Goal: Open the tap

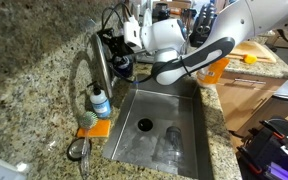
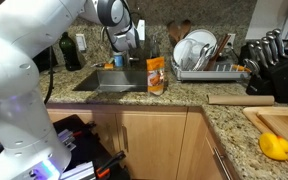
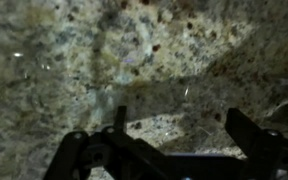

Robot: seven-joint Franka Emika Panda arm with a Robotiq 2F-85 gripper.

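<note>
Brushed-silver metal tap [image 1: 101, 62]: rigid, fixed, smooth and probably slippery; mounted on the granite table [image 1: 34, 95] at the steel sink [image 1: 189, 135] edge, soap bottle [image 1: 101, 100] beside. Hold is best taken at its lever, not clearly made out. End effector [image 3: 174, 125] is seen nearby, fingers apart, empty.

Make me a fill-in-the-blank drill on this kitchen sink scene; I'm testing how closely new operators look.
1. The soap bottle beside the tap carries a ___ label.
2. The sponge on the counter by the sink is ___.
3. In the wrist view the gripper has its jaws ___, with nothing between them.
4. The plates stand in a dish ___.

Missing words: blue; orange; open; rack.
</note>
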